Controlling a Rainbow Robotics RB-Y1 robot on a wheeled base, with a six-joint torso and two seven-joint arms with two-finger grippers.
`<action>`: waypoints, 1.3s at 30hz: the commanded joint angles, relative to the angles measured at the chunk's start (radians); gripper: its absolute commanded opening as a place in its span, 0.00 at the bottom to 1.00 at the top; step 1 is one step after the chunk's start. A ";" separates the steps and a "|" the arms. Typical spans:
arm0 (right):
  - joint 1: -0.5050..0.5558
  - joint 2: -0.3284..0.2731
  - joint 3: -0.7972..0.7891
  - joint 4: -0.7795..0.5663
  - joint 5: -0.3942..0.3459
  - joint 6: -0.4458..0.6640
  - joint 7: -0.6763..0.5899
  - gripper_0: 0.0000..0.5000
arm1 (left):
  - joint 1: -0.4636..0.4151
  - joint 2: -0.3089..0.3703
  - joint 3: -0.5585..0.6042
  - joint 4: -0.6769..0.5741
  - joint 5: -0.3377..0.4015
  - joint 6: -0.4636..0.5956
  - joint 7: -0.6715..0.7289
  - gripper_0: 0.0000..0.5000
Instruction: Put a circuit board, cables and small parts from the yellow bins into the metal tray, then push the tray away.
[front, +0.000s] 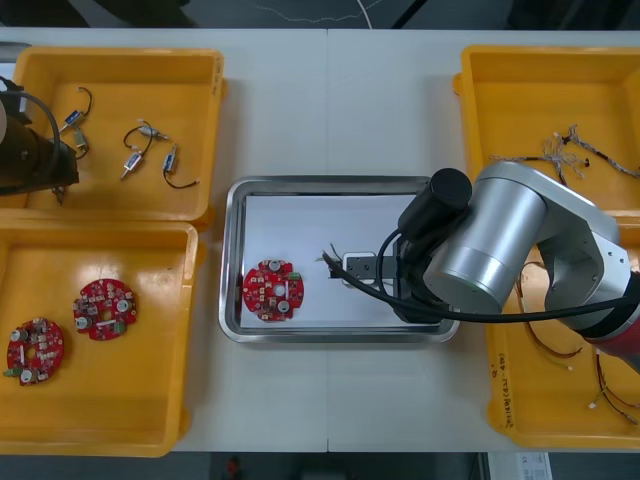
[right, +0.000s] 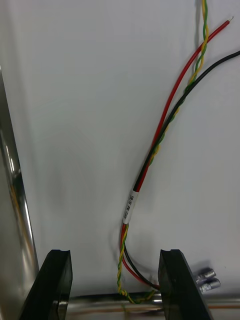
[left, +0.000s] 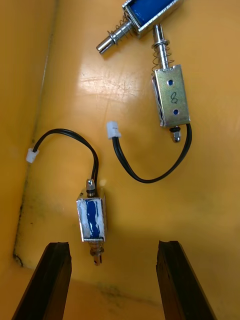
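Note:
The metal tray (front: 232, 262), white inside, holds a round red circuit board (front: 272, 291) at its left end. My right arm (front: 500, 240) reaches over the tray's right end. In the right wrist view my right gripper (right: 115, 280) is open just above the white floor, and a red, yellow and black cable (right: 150, 160) lies loose between its fingers. The cable's tips (front: 335, 262) stick out beside the arm. My left gripper (left: 112, 275) is open low in the far-left yellow bin (front: 120, 70), with a small metal part (left: 92, 220) lying just ahead of its fingers.
Other small metal parts (left: 171, 97) with black leads lie farther in the same bin (front: 133, 160). The near-left bin holds two more red boards (front: 105, 308). Twisted cables (front: 570, 150) fill the far-right bin, red and yellow cables (front: 560, 340) the near-right one. The tray's rim (right: 15, 200) runs beside the right fingers.

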 joint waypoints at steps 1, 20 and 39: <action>-0.030 0.051 -0.097 -0.083 0.023 0.093 -0.035 1.00 | 0.020 0.001 -0.009 0.012 -0.031 -0.040 -0.040 1.00; -0.030 0.054 -0.510 -0.384 -0.016 0.342 -0.064 1.00 | 0.020 -0.006 -0.060 0.087 -0.019 -0.169 -0.052 1.00; -0.030 -0.047 -0.951 -0.172 -0.160 0.342 -0.072 1.00 | 0.020 -0.020 -0.060 0.088 -0.013 -0.172 -0.051 0.00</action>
